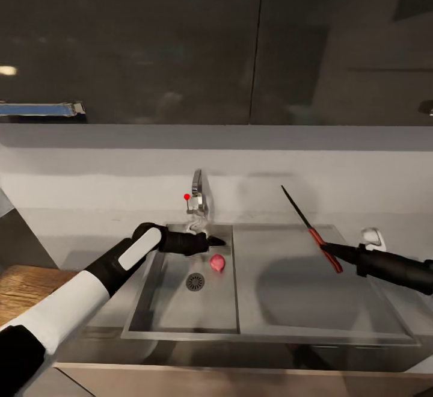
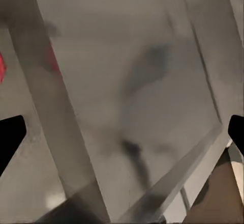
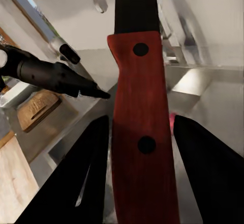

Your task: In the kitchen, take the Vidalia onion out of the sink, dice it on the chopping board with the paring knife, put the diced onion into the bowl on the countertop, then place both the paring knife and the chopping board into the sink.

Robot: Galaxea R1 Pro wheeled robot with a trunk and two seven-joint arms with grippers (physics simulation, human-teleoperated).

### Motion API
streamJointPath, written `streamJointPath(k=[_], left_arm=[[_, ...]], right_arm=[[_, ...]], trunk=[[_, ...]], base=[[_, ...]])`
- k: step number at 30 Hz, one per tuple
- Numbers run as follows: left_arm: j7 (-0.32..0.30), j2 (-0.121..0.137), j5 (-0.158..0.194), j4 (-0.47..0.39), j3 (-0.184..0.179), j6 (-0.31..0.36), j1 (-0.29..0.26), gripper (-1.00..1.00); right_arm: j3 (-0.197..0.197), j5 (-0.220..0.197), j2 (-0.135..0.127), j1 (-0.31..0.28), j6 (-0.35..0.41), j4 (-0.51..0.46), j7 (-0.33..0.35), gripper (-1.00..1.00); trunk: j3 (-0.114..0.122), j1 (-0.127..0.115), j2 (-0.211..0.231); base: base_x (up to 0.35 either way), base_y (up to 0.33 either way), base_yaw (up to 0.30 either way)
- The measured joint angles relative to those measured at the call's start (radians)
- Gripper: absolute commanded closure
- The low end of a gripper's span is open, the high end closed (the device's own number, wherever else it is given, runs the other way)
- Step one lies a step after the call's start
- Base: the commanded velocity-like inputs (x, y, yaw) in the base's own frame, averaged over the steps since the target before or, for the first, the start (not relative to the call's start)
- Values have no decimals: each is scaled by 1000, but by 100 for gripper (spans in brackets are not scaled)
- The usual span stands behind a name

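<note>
Stainless-steel rectangular sink (image 1: pixel 180 316) holds the small pink onion (image 1: pixel 217 261); released left pincer (image 1: pixel 211 242) hovers beside it. Judged step: onion pickup; next, lower and clench. Right pincer (image 1: pixel 329 246) grasps the red-handled paring knife (image 1: pixel 311 232).

The sink (image 1: pixel 180 307) basin lies open from above, apart from the left gripper (image 1: pixel 218 241) over its back edge near the tap (image 1: pixel 196 195). The drainboard (image 1: pixel 313 289) looks bare, though the knife (image 1: pixel 311 228) hangs over it.
</note>
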Motion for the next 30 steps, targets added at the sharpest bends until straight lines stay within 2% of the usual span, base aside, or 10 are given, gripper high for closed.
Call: streamJointPath(k=[3,6,9,12,13,16,20,25,27,30], left_arm=[[83,-12,-3,51,1,26,-52,-100],[105,-31,-4,119,1,32,-98,-100],[113,-54,-5,214,2,34,-151,-100],[114,-79,-5,307,3,35,-190,-100],[115,-102,-6,364,4,34,-210,-100],[117,-129,-8,410,3,31,-218,-100],[121,-151,-10,481,2,27,-242,-100],[124,-210,-12,573,0,17,-271,-100],[124,-221,-12,584,-4,-2,-274,-100],[124,-223,-14,589,-8,-18,-275,-100]], right_arm=[[55,-27,-20,0,26,-6,0,100],[84,-38,-25,0,32,-10,0,100],[113,-76,-27,0,36,-13,2,100],[168,-125,-28,0,55,-15,2,100],[207,-151,-26,0,100,-17,2,100],[222,-163,-26,-1,141,-19,0,100],[225,-174,-27,-1,143,-19,-1,100],[226,-177,-25,0,143,-19,-4,100],[223,-177,-23,0,143,-18,-5,100],[223,-172,-22,0,143,-16,-6,100]], trunk=[[0,0,0],[0,0,0],[0,0,0],[0,0,0],[0,0,0],[0,0,0],[0,0,0],[0,0,0],[0,0,0],[-4,0,0]], base=[[0,0,0],[0,0,0],[0,0,0],[0,0,0],[0,0,0],[0,0,0],[0,0,0],[0,0,0],[0,0,0],[0,0,0]])
